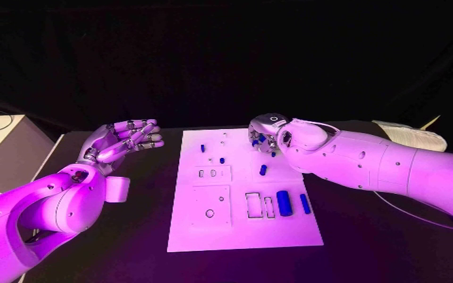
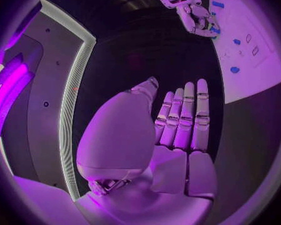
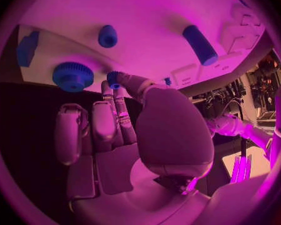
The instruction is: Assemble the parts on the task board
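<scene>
From the head view, you have the task board [image 1: 241, 194] lying in the middle of the counter [image 1: 378, 244], with the right hand [image 1: 273, 135] over its far right corner and the left hand [image 1: 123, 140] well off its left edge, above bare counter. The left hand's fingers are apart and hold nothing. A long blue cylinder [image 1: 283, 202] lies near the board's right edge, its long axis running toward and away from the robot, with a thinner blue peg [image 1: 305, 203] just beside it.

In the left wrist view, the left hand [image 2: 178, 130] shows an empty palm with fingers straight, and the board sits well beyond the fingertips.

In the right wrist view, the right hand [image 3: 134, 125] has fingers extended toward the board, one tip touching a small blue part [image 3: 113, 78]; you cannot tell whether it is actually pinched. A blue gear [image 3: 72, 76] lies just beside that part, on the board's edge. Judging from this, the right hand is far nearer the parts, so the coming move is its to make.
</scene>
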Robot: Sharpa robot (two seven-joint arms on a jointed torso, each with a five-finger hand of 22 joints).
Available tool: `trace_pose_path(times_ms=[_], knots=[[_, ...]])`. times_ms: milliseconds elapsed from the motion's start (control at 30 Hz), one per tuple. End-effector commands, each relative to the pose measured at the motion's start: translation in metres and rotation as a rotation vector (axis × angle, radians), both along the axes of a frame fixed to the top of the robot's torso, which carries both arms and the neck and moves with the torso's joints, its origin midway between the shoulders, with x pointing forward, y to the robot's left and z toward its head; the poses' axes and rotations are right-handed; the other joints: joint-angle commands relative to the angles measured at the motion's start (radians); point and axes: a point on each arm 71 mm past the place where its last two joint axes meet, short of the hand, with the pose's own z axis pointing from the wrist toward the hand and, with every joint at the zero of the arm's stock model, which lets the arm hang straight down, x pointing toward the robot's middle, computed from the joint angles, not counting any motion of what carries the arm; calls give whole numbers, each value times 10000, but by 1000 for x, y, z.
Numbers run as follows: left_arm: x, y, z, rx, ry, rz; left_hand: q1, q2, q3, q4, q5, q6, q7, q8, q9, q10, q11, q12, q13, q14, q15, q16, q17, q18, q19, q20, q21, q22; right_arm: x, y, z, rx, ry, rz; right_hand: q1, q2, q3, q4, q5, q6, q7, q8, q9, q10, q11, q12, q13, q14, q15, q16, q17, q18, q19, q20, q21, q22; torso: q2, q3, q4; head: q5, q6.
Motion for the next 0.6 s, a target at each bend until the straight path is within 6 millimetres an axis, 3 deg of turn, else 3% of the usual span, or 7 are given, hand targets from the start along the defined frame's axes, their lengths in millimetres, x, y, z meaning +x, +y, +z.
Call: trace_pose_path(times_ms=[33,600], knots=[[0,-2,1,-58,-95,-172,-8,-102,68,14,-67,-55,175,-48,-11,21,59,-35,-10,-90,6,43,8,44,-14,45,33,-14,-2,6,5,279,-530,250,205,274,13,-82,-23,76,-19,52,18,526,-454,45,337,22,-60,66,-2,-174,30,-74,35,12,-4,-8,0,7,16],[0,-3,1,-73,-95,-199,-1,-102,83,8,-67,-48,168,-48,-11,35,55,-50,-7,-101,5,48,29,47,-14,47,34,-18,7,56,16,952,-1257,762,154,191,35,-183,182,44,3,69,95,530,-437,-11,393,14,-53,63,-23,-176,21,-81,35,20,21,-33,41,-44,49]])
